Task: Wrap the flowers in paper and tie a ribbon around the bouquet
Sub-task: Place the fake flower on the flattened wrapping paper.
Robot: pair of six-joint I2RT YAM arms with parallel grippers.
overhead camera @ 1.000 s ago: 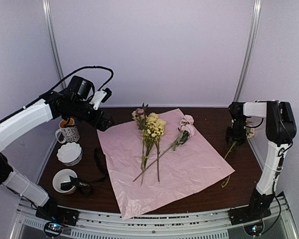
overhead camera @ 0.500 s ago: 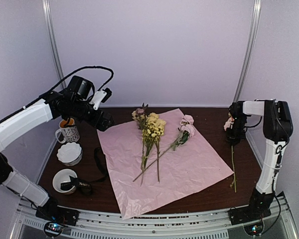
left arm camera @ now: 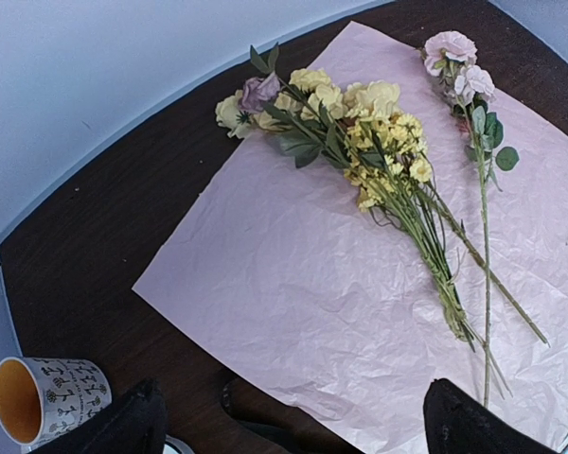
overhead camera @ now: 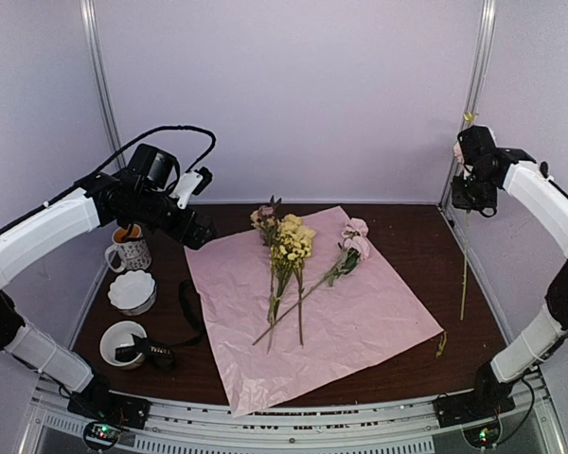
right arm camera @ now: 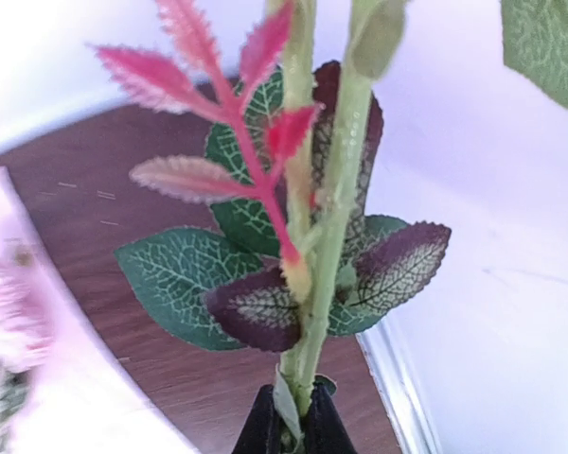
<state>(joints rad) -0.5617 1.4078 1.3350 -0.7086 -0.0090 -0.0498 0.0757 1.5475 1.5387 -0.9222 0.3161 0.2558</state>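
**Two arms at one dark table [overhead camera: 407, 236].** The left gripper [overhead camera: 199, 234] is hovering with its two fingers [left arm camera: 125, 427] spread wide and released, grasping nothing. Below and ahead of those fingers, one sheet of pink paper [left arm camera: 293, 284] is lying flat. The flowers [left arm camera: 379, 142] are resting on it as one bunch of small yellow blooms, with one mauve bloom [left arm camera: 259, 92] at the bunch's far left. One separate pink-bloomed stem [left arm camera: 481, 199], carrying two pink heads, is lying to the right of the bunch and crossing its stems near their cut ends.

The right gripper [right arm camera: 292, 430] is clenching its two fingers on one further flower, the held stem [right arm camera: 327, 246]. In the wrist view this stem is rising straight out from between the fingertips, bearing green, maroon and red-pink leaves. In the top view it is hanging below the fingers, well apart from the paper and to its right; whether its lower end is touching the table cannot be told.

One black ribbon [overhead camera: 184, 298] is lying off the paper, below the left fingers and just beside the sheet's left edge. Further left are standing one patterned mug [overhead camera: 128, 249] and two white bowls, one scalloped bowl [overhead camera: 133, 290] and one plain bowl [overhead camera: 114, 342]; the ribbon's near end is reaching the plain one.
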